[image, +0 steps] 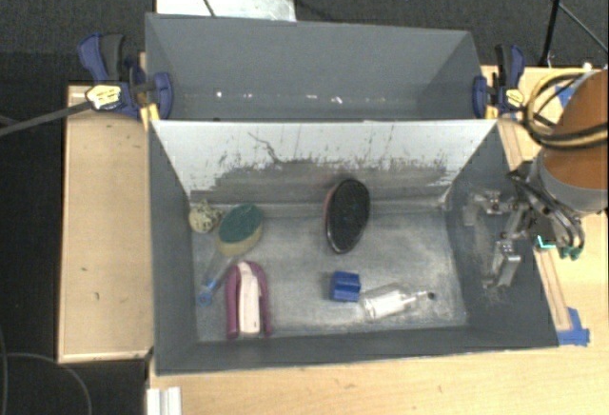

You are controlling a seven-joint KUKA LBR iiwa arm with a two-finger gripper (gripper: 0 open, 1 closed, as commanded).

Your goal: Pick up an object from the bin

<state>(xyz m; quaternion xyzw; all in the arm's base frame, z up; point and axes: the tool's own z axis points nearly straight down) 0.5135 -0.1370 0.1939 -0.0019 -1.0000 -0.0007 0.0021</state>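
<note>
Gripper [499, 263] hangs over the bin [314, 61] wall's slope, probably keeping the floor clear; open or shut, can't tell; nothing seen held, nearest pick the clear bottle [390, 302] inward and below it, by the blue block [344, 286].

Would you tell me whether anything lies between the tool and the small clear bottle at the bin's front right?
Nothing visible does. The tool hangs over the bin at its right sloping wall, and only bare grey floor separates it from the clear bottle. The blue block lies beyond the bottle, to its left.
</note>
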